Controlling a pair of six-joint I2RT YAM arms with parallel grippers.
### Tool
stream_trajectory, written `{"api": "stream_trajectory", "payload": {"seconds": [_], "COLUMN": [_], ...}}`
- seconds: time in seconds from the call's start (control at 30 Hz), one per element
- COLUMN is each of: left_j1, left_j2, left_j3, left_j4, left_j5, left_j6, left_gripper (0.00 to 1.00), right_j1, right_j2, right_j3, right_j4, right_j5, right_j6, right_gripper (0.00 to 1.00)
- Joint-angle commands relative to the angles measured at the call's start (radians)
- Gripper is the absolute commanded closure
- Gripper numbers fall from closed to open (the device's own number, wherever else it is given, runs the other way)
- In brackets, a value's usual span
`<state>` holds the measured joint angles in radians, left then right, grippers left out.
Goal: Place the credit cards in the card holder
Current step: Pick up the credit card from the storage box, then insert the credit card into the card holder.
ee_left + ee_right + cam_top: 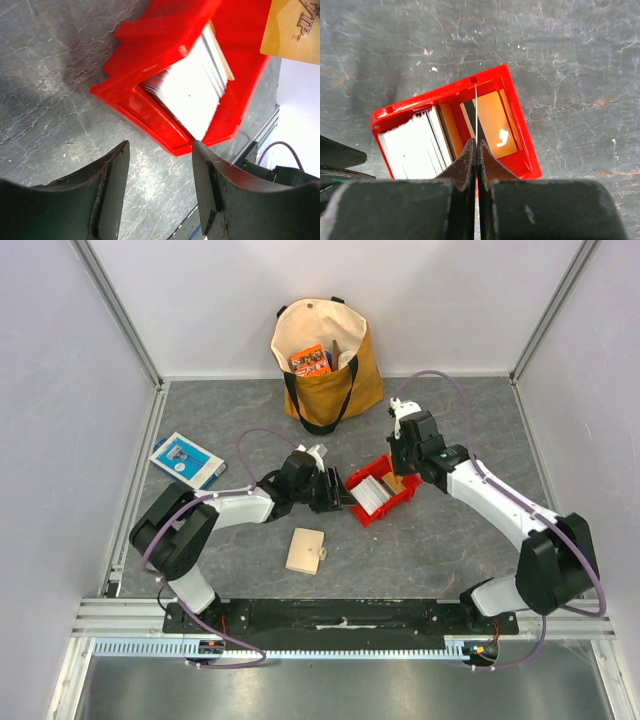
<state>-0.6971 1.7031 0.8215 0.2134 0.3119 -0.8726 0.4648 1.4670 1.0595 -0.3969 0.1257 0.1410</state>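
Observation:
A red tray (378, 502) holds a stack of white credit cards (369, 494). My right gripper (401, 468) hangs over the tray's right end. In the right wrist view it (476, 142) is shut on a thin card (476, 112) seen edge-on, with an orange card (495, 125) flat below and the white stack (415, 145) to the left. A gold-orange card marked VIP (292, 27) shows over the tray's far side in the left wrist view. My left gripper (335, 490) is open and empty beside the tray's left edge (145, 45). The beige card holder (305, 550) lies closed, nearer me.
A tan tote bag (320, 360) with an orange packet (311, 361) inside stands at the back. A blue-and-white flat box (186, 460) lies at the far left. Metal frame rails run along the table's edges.

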Motion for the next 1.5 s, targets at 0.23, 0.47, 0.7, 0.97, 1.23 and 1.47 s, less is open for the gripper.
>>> {"api": "stream_trajectory", "payload": {"seconds": [0.23,0.47,0.7,0.97,1.23,1.47], "left_j1": [-0.004,0.002,0.005,0.007,0.007,0.005], "left_j2": [-0.363,-0.683,-0.767,-0.728,-0.668,-0.692], "left_j3": [-0.094,-0.24,-0.352,-0.383,-0.394,-0.387], "left_j4": [-0.348,-0.641,-0.661,-0.626,-0.533,-0.507], "left_j5": [-0.333,-0.525,-0.447,-0.401,-0.333,-0.335], "left_j6": [0.078,0.047,0.024,0.047,0.06,0.064], "left_gripper": [0.11,0.23,0.71,0.96,0.98,0.98], "right_j1": [0.15,0.535,0.713,0.726,0.727,0.724], "right_j2": [-0.279,-0.281,-0.062,0.026,-0.022,-0.036], "right_j3": [-0.076,-0.285,-0.221,-0.205,-0.256,-0.309], "right_j4": [0.021,0.274,0.339,0.273,0.221,0.23], "right_j5": [-0.112,0.147,0.244,0.302,0.33,0.341], "right_j6": [0.328,0.753,0.854,0.87,0.888,0.94], "right_gripper": [1.0,1.0,1.0,1.0,1.0,1.0]}}
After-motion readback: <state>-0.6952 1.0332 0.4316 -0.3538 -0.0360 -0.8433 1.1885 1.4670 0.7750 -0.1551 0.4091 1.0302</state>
